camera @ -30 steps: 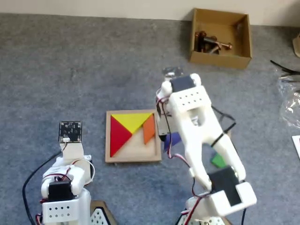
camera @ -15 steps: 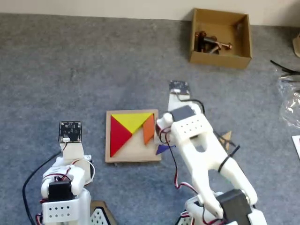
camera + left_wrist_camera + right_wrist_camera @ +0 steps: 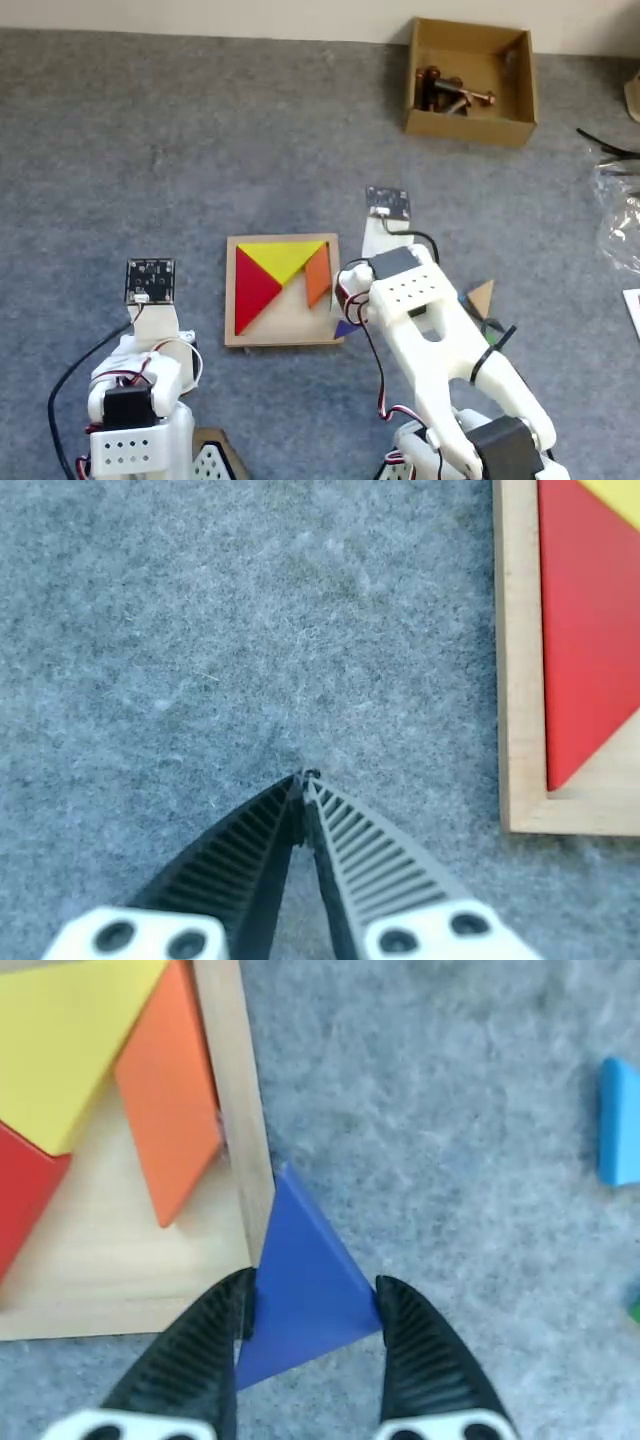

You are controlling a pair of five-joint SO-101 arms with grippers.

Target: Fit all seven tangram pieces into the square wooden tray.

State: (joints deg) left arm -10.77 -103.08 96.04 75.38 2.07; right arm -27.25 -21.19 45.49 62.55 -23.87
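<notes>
While hovering at tray's (image 3: pixel 235 1110) right rim, pinches blue triangle (image 3: pixel 300 1250) in right gripper (image 3: pixel 315 1285), one finger on each slanted edge. Points triangle's tip at the rim near tray's front corner, overlapping the wood slightly; leaves the rest outside, over carpet (image 3: pixel 450 1110). Cannot tell whether triangle touches carpet.

Holds left gripper (image 3: pixel 303 778) pressed together, tips low over carpet, left of tray and apart from it.

Has three pieces lying in tray: yellow triangle (image 3: pixel 283 258) along back edge, red triangle (image 3: pixel 252 290) against left side, orange piece (image 3: pixel 318 275) against right side, each touching its neighbour. Shows bare wood across tray's front part.

Leaves other pieces on carpet right of right arm: tan triangle (image 3: pixel 482 297) with green piece (image 3: pixel 492 325) just beside it, and light blue piece (image 3: pixel 620 1120) well apart from blue triangle. Has cardboard box (image 3: pixel 468 130) at back right, far from tray.
</notes>
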